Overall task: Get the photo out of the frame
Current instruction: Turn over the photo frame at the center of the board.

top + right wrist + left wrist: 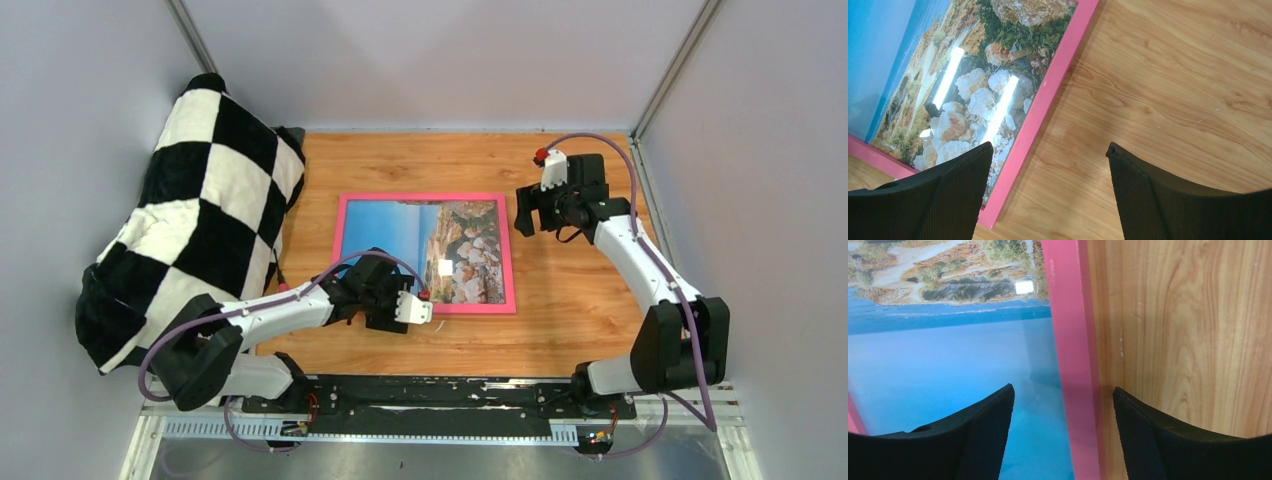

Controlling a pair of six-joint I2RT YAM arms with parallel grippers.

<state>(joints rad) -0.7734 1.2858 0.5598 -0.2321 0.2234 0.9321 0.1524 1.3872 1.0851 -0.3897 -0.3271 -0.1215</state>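
Top view, 12 o'clock = far wall.

- 9 o'clock: black-and-white checked blanket (205, 215) heaped at the left edge of the counter (590, 320) and against the wall.
- Left pincer (395, 305): down at the frame's 6 o'clock edge, a little left of its middle. In the left wrist view the pincer (1063, 405) stands wide. One of its fingers (973, 440) is over the blue of the print and the other is over bare wood, with the pink rail running between them. It grips nothing. Cannot tell whether the tips touch the surface.
- Centre: the frame (427, 198) lies flat on the counter, long sides at 12 and 6 o'clock. The photo (400, 240) sits inside it, face up, with sky and sea toward 9 o'clock and rocks and pale stones toward 3 o'clock. Lamp glare shows on the rocky part.
- Right pincer (525, 212): at the frame's 2 o'clock, just beside its right rail near the far corner. In the right wrist view the pincer (1048, 150) stands wide and holds nothing. One finger is over the stony corner of the photo (973, 95) and the other is over the wood at 3 o'clock. The pink rail of the frame (1048, 95) crosses the gap at a slant.
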